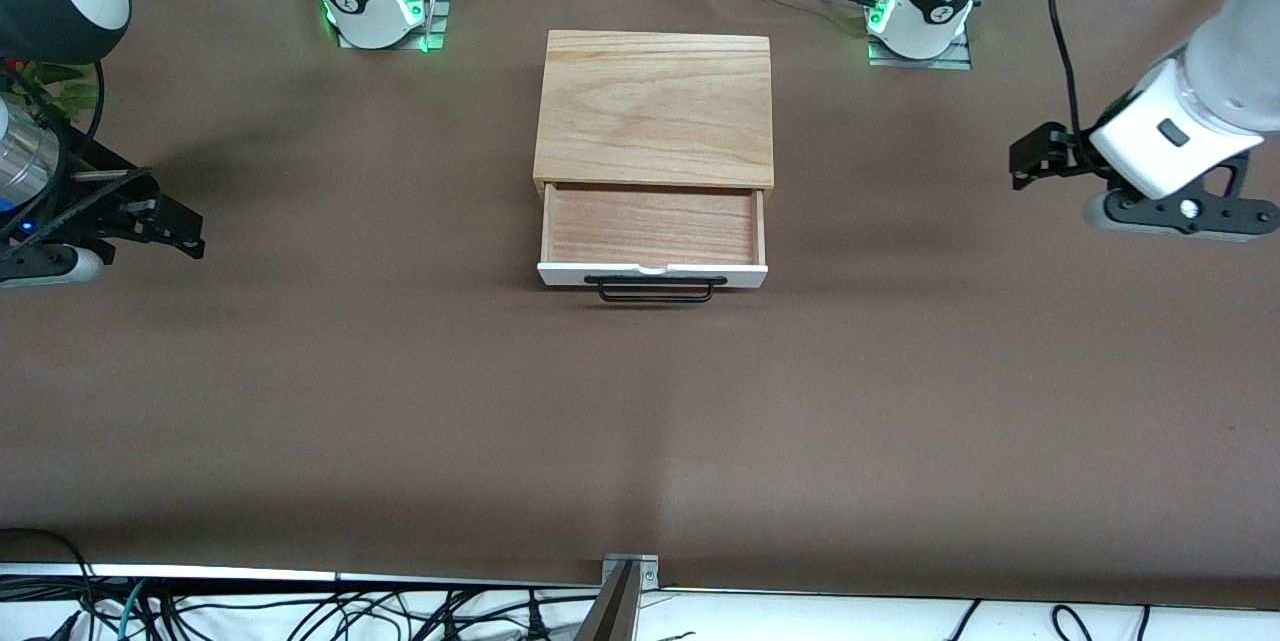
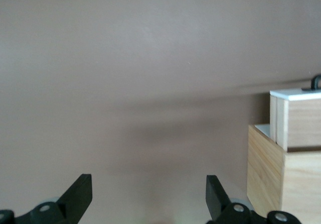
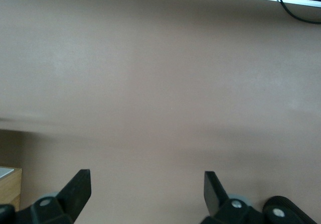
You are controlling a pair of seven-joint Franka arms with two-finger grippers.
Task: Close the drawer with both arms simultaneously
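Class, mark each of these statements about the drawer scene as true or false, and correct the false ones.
1. The drawer is pulled out of the box. True.
2. The drawer holds a red block. False: its tray shows only bare wood.
3. The left gripper grips the handle. False: it hangs open over the table toward the left arm's end, apart from the drawer.
4. The right gripper is open. True.
5. The handle faces the front camera. True.
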